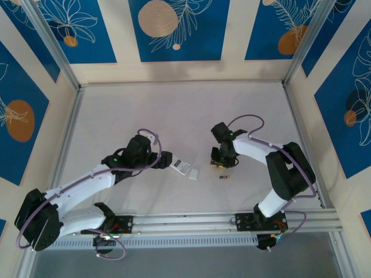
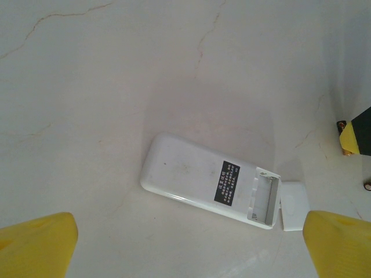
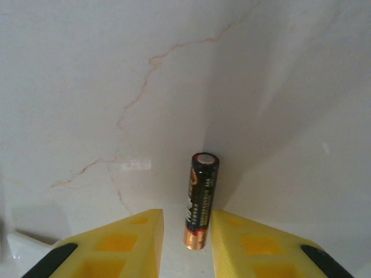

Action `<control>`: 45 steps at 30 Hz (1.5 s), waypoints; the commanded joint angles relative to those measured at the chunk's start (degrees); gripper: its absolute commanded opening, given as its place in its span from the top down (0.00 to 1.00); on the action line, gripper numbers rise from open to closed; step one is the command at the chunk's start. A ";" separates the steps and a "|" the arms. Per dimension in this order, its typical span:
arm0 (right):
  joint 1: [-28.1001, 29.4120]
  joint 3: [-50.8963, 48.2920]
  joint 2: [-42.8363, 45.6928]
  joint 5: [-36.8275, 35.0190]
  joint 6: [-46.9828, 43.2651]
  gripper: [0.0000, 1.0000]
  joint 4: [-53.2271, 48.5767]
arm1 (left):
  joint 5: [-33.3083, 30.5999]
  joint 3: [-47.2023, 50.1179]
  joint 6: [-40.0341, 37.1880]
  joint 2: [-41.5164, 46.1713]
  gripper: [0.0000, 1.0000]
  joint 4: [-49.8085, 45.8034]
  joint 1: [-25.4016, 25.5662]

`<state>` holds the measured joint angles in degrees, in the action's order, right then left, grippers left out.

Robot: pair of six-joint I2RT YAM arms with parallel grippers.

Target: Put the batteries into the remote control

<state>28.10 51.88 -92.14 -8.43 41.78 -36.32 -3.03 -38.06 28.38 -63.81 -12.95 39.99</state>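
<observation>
Remote control (image 2: pixel 191 176) lies on the table beyond the wide-apart fingers of the left gripper (image 2: pixel 185 246), bay (image 2: pixel 265 200) empty. Right gripper (image 3: pixel 186 238) fingers stand nearly together round one battery (image 3: pixel 202 194); whether clamped, cannot tell. Neither battery loaded yet

Overhead camera surveys the whole surface (image 1: pixel 174 110) from behind; wrist cameras look closely down; left shares the remote control (image 2: pixel 203 185).

Left pincer (image 2: pixel 185 249) wide, right pincer (image 3: pixel 186 231) part-open.
</observation>
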 commanded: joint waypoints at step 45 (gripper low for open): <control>16.16 -10.42 36.38 0.16 -16.21 0.88 23.84 | -9.63 3.01 2.97 3.22 0.00 2.43 -0.29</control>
<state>43.68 43.00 -58.39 -11.68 28.75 -15.88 -10.70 -35.53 30.15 -61.06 -12.23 39.99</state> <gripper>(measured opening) 0.119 0.999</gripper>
